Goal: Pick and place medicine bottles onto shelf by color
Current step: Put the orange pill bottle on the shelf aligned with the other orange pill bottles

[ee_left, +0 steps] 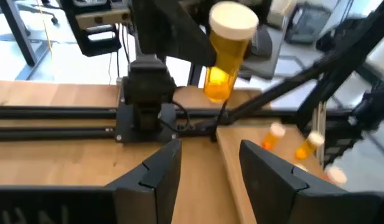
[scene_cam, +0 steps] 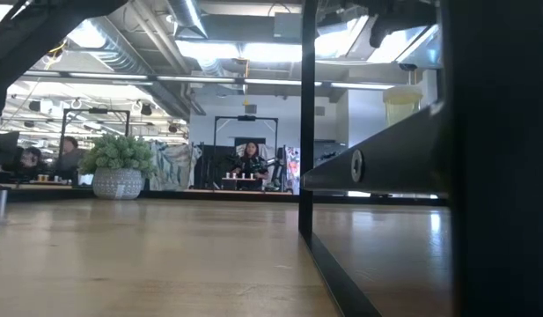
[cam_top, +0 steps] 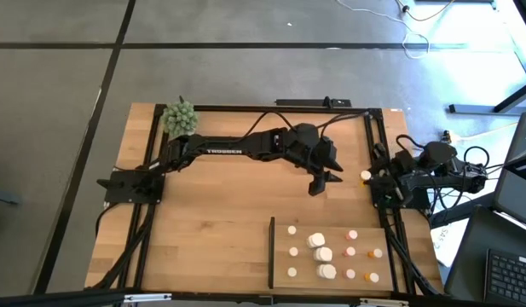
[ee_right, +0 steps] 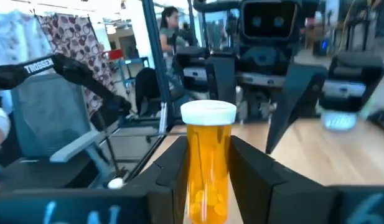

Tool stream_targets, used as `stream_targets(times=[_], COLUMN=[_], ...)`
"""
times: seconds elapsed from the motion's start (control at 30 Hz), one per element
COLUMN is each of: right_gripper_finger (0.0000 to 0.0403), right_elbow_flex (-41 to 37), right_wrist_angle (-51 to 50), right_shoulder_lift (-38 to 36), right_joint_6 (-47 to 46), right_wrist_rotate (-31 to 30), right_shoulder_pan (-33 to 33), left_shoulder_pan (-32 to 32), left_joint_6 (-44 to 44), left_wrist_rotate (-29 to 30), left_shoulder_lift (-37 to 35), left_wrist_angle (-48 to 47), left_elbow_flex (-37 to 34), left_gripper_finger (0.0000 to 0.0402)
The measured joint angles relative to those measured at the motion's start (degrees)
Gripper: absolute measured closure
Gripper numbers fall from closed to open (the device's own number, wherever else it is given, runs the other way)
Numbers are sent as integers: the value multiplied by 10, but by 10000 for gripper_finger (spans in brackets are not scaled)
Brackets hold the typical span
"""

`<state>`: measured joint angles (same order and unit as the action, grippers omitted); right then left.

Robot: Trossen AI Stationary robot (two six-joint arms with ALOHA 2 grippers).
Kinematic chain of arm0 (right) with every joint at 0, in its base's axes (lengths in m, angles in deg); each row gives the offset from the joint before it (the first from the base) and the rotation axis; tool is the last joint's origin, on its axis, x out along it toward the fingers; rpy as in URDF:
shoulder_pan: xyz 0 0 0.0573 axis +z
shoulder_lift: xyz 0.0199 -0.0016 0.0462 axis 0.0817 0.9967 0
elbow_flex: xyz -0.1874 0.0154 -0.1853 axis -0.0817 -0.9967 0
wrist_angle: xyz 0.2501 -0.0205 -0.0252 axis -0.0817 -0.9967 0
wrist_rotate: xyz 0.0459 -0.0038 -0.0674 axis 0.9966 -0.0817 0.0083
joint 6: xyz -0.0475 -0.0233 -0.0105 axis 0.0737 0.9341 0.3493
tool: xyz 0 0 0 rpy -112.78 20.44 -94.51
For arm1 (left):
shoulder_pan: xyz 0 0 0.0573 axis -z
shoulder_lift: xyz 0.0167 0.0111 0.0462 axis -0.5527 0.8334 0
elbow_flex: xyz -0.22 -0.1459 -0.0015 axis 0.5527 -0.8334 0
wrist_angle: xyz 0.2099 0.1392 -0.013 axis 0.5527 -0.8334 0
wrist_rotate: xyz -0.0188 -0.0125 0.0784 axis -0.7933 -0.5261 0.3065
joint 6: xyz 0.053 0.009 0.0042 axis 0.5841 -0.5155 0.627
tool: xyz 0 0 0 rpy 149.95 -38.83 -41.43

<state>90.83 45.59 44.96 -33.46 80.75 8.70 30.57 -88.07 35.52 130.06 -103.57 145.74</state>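
Note:
My right gripper (cam_top: 372,177), at the table's right edge, is shut on an orange medicine bottle with a white cap (ee_right: 207,162), also seen from my left wrist as the orange bottle (ee_left: 226,59). My left gripper (cam_top: 319,186) reaches across the table toward it and stands open (ee_left: 207,158) with nothing between its fingers, a short way off the bottle. The shelf (cam_top: 331,223), a pale wood panel with a black strip (cam_top: 272,251) on its left side, lies at the near right. Several white and orange bottles (cam_top: 322,254) stand on it. My right gripper pinches the orange body (ee_right: 204,186) of the bottle between its two fingers. The fingers come level from the table's right side and lie across the bottle. The bottle stands nearly upright, slightly tilted, with the white cap (ee_right: 208,113) above the fingers, clear of the table.
A green spiky plant ball (cam_top: 180,117) sits at the far left corner. Black frame rails (cam_top: 245,109) run along the table's far and side edges. Bare tabletop (cam_top: 220,222) lies left of the shelf. A laptop (cam_top: 510,273) sits beyond the right edge.

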Motion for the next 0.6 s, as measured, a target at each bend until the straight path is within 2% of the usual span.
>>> stream_targets(times=[0.27, 0.4, 0.6], right_gripper_finger=[299, 299, 299], right_elbow_flex=[0, 0, 0], right_wrist_angle=[25, 47, 80], right_shoulder_lift=[0, 0, 4], right_joint_6=[46, 62, 80], right_wrist_rotate=[-37, -41, -42], right_shoulder_pan=[0, 0, 0], left_shoulder_pan=[-1, -1, -1], left_joint_6=[-51, -55, -70], left_wrist_rotate=[-10, -8, -3], left_shoulder_lift=[4, 4, 21], left_wrist_angle=[51, 69, 147], left_elbow_flex=[0, 0, 0], left_gripper_finger=[246, 246, 246])
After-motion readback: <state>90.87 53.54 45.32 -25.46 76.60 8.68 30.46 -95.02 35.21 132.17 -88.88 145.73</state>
